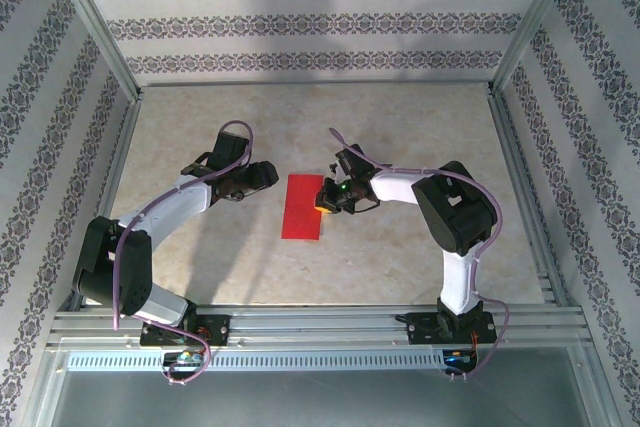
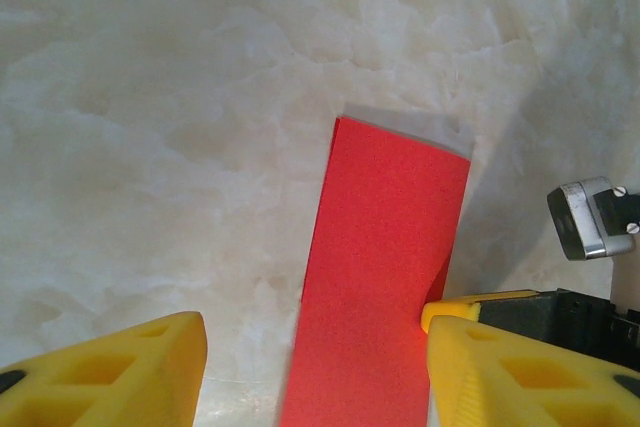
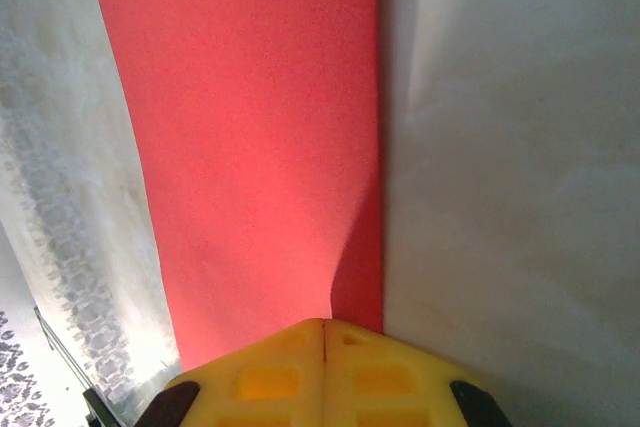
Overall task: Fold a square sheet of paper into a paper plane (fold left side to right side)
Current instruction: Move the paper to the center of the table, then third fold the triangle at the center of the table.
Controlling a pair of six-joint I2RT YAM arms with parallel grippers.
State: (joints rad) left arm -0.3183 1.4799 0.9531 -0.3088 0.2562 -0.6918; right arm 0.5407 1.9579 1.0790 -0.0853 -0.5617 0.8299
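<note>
The sheet of paper (image 1: 303, 207) lies flat on the desk (image 1: 400, 127) as a narrow red strip, between the two tools. The right tool (image 1: 325, 199) has its tips pressed together on the strip's edge nearest to it and appears to pinch it. The left tool (image 1: 268, 177) stands spread just off the opposite long edge, holding nothing.

Risks, as I judge them:
- The pinch is at one spot on a thin edge. Pulling from there could drag the whole strip across the smooth desk instead of turning a layer.
- Only one layer may be caught, or both, so the edges could end up misaligned.
- A sideways tug could crumple or tear the paper at the tips.
- The spread tool is not pressing on the paper, so nothing anchors it.

The right wrist view shows the closed tool (image 3: 325, 325) with the paper (image 3: 250, 127) rising in a small shadowed curl at its tips, which the top view cannot resolve. In the left wrist view the spread tool (image 2: 312, 332) frames the strip (image 2: 390, 247). A pale sliver shows past the strip's far end, and I cannot tell whether it is a lower layer or a shadow.
</note>
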